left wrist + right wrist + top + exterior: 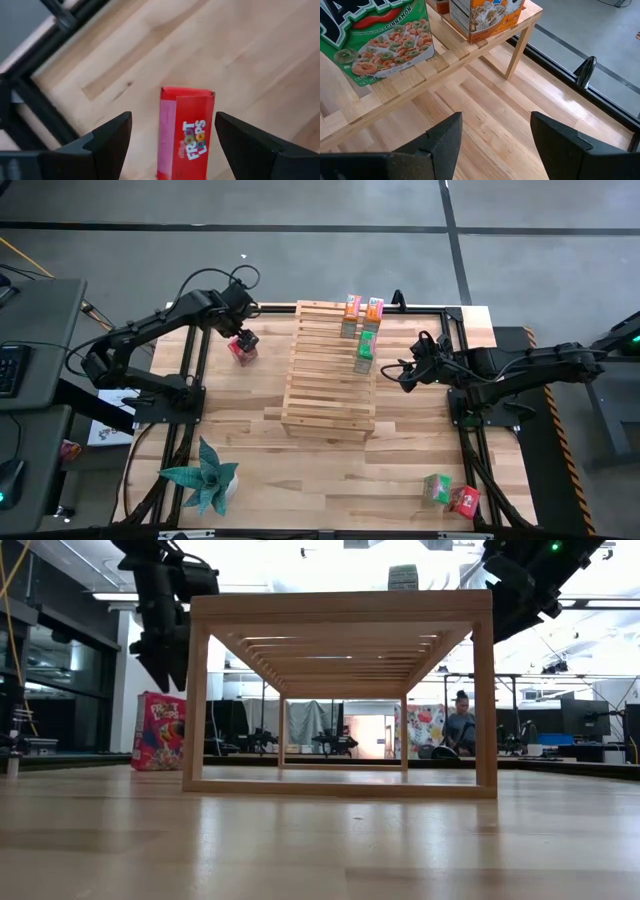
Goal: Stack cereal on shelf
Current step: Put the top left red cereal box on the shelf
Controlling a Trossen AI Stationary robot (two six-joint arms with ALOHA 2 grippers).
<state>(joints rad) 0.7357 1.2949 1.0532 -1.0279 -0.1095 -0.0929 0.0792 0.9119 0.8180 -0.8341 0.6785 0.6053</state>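
While the left pincer (172, 145) hangs spread wide above a red cereal box (185, 132) standing on the bench (330, 470) just off the shelf's far-left side, nothing is gripped, and the box sits between the two dark fingers (110, 142) without touching either. It looks a light, hollow cardboard thing, stiff along its edges but easy to dent across the printed faces, and glossy enough to slip, so I judge the narrow sides near the upper half the sensible place to pinch, gently. The right pincer (492, 145) is likewise released and empty, hovering just off the right side of the shelf (330, 370), beside the tier where a green box (372, 40) and an orange box (485, 15) stand on the slats. By my count six boxes show from above: two orange (352, 307) at the shelf's far right corner, one green (366, 343) on the shelf just nearer than them, one red at the left arm, and a green (436, 487) with a red (464, 500) lying together on the bench well away from the shelf's near right corner (three shelved, then, and three to go). One shelf, two arms, and a teal plant (205, 475) off the shelf's near left.
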